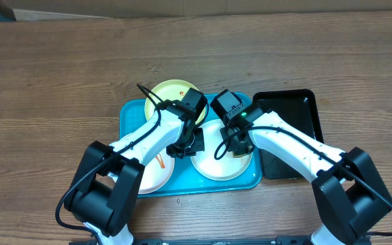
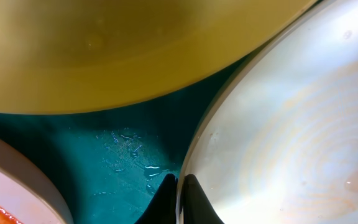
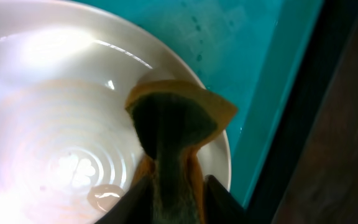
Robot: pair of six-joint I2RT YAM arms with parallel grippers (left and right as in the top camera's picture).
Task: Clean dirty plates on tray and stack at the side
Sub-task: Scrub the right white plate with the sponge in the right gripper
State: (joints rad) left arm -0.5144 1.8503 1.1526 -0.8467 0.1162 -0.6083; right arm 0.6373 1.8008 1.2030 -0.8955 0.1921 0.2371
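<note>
Overhead, plus two wrist close-ups.
Straight down on brown wooden surface [image 1: 60, 68]; wrist views close, sharing one round white plate [image 2: 303, 124] and turquoise plastic tray [image 3: 241, 37].

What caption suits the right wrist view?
Right gripper holds a sponge at the rim of a white plate in the turquoise tray.

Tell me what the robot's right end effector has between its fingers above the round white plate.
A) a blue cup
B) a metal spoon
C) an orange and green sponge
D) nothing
C: the right wrist view shows the orange and green sponge pinched in the right end effector, over the round white plate.
</note>
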